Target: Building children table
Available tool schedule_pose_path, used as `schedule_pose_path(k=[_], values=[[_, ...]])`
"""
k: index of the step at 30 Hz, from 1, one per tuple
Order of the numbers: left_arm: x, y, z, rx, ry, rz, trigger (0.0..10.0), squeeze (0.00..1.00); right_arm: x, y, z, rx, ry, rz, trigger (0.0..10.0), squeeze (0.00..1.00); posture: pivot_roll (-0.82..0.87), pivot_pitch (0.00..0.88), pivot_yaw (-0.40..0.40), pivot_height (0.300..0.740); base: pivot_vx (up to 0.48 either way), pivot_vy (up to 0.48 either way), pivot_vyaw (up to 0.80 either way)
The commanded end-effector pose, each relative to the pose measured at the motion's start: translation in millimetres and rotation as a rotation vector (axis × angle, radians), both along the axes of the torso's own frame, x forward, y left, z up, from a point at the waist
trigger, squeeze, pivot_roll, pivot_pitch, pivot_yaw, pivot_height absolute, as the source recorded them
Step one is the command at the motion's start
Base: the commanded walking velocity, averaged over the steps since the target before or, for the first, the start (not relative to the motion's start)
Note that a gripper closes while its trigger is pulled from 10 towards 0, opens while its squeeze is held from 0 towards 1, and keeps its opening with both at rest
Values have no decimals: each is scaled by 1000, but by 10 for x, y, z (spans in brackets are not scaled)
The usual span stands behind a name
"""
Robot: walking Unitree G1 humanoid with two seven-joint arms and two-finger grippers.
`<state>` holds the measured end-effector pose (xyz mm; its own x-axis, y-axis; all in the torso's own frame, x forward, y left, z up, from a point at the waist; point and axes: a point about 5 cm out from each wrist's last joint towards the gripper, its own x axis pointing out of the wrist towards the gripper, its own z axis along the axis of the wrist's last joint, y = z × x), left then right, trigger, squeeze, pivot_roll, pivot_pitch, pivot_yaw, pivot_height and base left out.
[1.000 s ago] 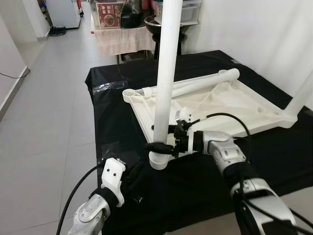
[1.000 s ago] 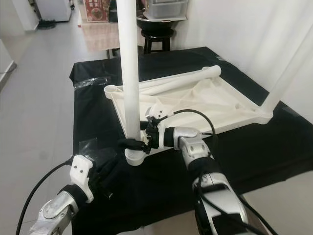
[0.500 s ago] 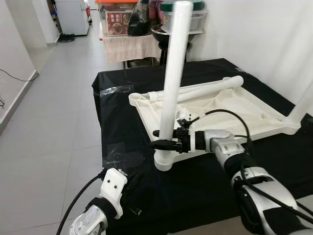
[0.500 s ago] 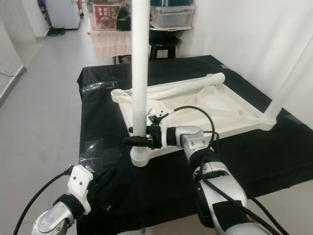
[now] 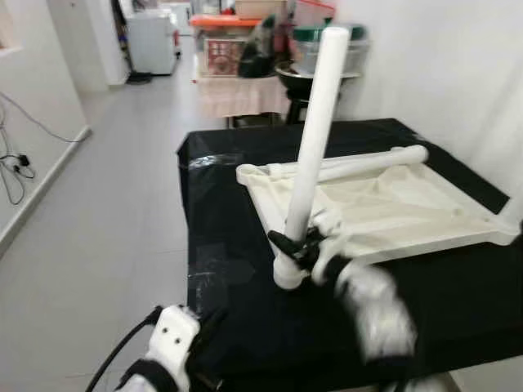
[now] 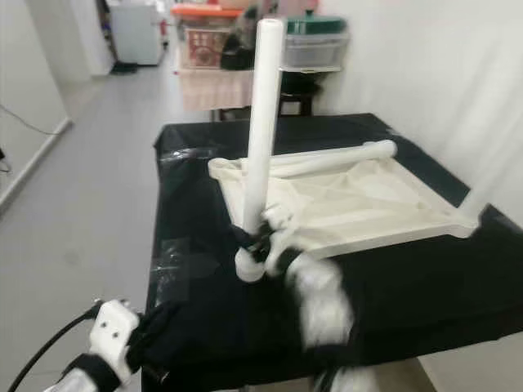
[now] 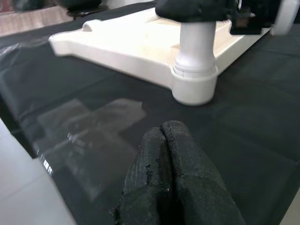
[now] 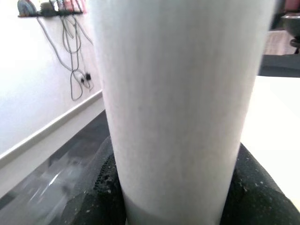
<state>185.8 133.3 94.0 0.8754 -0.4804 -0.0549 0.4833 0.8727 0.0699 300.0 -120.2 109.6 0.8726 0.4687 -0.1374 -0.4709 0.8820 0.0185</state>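
Table leg (image 5: 314, 131) upright at tabletop (image 5: 392, 208) corner, right gripper (image 5: 296, 249) clamping it

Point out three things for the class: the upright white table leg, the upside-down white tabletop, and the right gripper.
upright white table leg (image 6: 263, 122), right eye view, middle of its shaft.
upside-down white tabletop (image 6: 351, 200), right eye view, its ribbed underside.
right gripper (image 5: 296, 246), left eye view, black fingers clamped round the leg's lower end.

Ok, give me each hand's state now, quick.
Left hand: shut, holding nothing, low over the black cloth.
Right hand: shut on the white table leg.
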Motion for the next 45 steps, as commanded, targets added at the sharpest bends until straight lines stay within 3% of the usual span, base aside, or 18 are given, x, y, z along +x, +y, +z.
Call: schedule_pose_path(k=[1, 4, 5, 6, 7, 8, 9, 12, 14, 17, 18, 19, 23, 25, 32, 33, 34, 45], values=[[3, 18, 28, 11, -3, -10, 10000, 0, -132, -67, -301, -59, 172, -69, 0, 0, -33, 0, 30, 740, 0, 0, 0], [11, 16, 10, 2, 7, -18, 10000, 0, 105, -81, -182, -73, 121, -52, 0, 0, -15, 0, 11, 740, 0, 0, 0], [11, 16, 10, 2, 7, -18, 10000, 0, 105, -81, -182, -73, 121, -52, 0, 0, -15, 0, 11, 740, 0, 0, 0], [15, 16, 0, -5, 11, -19, 10000, 0, 197, -78, -133, -71, 111, -61, 2784, 0, -15, 0, 11, 740, 0, 0, 0], [19, 18, -10, -13, 16, -14, 10000, 0, 255, -34, -85, -50, 104, -49, 10000, 0, -11, 0, 12, 740, 0, 0, 0], [19, 18, -10, -13, 16, -14, 10000, 0, 255, -34, -85, -50, 104, -49, 10000, 0, -11, 0, 12, 740, 0, 0, 0], [37, 28, -34, -22, 22, -3, 10000, 0, 344, 73, 40, 3, 77, 84, 10000, 1000, 0, 0, 9, 740, 0, 0, 0], [40, 28, -39, -25, 25, -1, 10000, 0, 345, 109, 129, 26, 66, 131, 10000, 1000, 2, 0, 9, 740, 0, 0, 0], [53, 24, -58, -28, 31, -7, 10000, 0, 384, 142, 371, 45, -27, 317, 10000, 1000, 1, 0, 5, 740, 0, 0, 0], [53, 24, -58, -28, 31, -7, 10000, 0, 384, 142, 371, 45, -27, 317, 10000, 1000, 1, 0, 5, 740, 0, 0, 0], [63, 19, -67, -31, 33, -12, 10000, 0, 395, 139, 479, 36, -71, 408, 10000, 0, 0, 0, 4, 740, 0, 0, 0], [63, 19, -67, -31, 33, -12, 10000, 0, 395, 139, 479, 36, -71, 408, 10000, 0, 0, 0, 4, 740, 0, 0, 0], [93, -7, -76, -34, 32, -23, 10000, 0, 449, 116, 633, 8, -100, 604, 10000, 0, 16, 0, -14, 740, 0, 0, 0], [134, -57, -73, -44, 27, -38, 10000, 0, 585, 99, 721, -52, -46, 771, 10000, 0, 38, 0, -44, 740, 0, 0, 0], [159, -81, -70, -51, 21, -39, 10000, 0, 650, 120, 795, -21, -9, 848, 10000, 0, 59, 0, -65, 740, 0, 0, 0], [165, -86, -70, -54, 19, -38, 10000, 0, 654, 123, 811, -8, 3, 872, 3059, 0, 61, 0, -70, 740, 0, 0, 0], [172, -90, -67, -58, 18, -38, 10000, 0, 665, 119, 816, -8, 18, 882, 0, 0, 60, 0, -74, 740, 0, 0, 0], [197, -104, -62, -79, 15, -40, 10000, 0, 664, -31, 675, 40, 47, 861, 0, 0, 50, 0, -73, 740, 0, 0, 0]])
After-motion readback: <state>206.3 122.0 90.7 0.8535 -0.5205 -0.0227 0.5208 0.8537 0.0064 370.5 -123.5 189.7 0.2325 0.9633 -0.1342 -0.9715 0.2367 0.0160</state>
